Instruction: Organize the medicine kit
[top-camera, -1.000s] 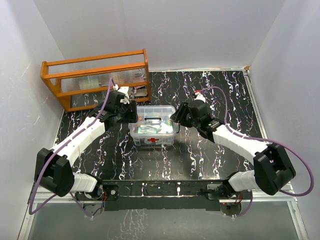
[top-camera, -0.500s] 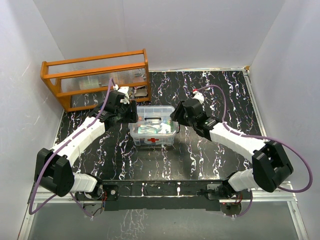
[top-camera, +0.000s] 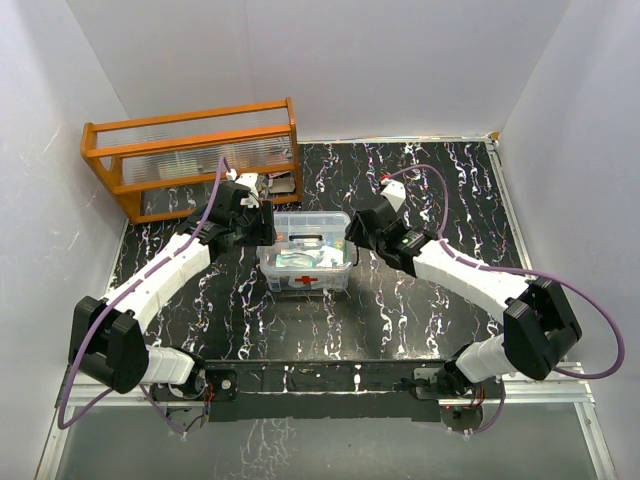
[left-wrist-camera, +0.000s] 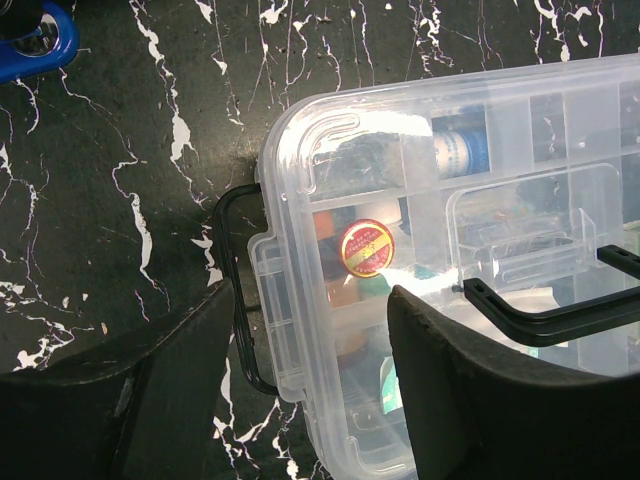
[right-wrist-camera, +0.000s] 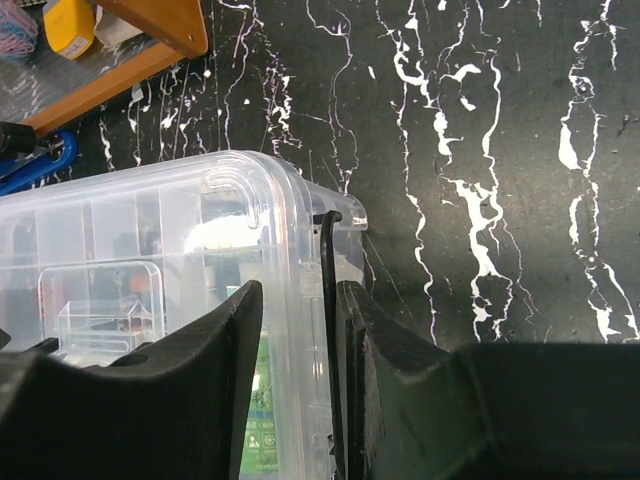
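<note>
Right end effector (right-wrist-camera: 297, 330) closes around medicine kit's (right-wrist-camera: 150, 230) latch (right-wrist-camera: 328, 290); left end effector (left-wrist-camera: 310, 330) gapes.

The right tool (right-wrist-camera: 298, 295) has stayed at the medicine kit (top-camera: 305, 265) end, its jaws narrowing.

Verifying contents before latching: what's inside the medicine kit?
Through the clear lid of the medicine kit: a round red-and-yellow cap, a blue-and-white container and green packaging. Glare and lid ribs blur the rest; labels unreadable.
</note>
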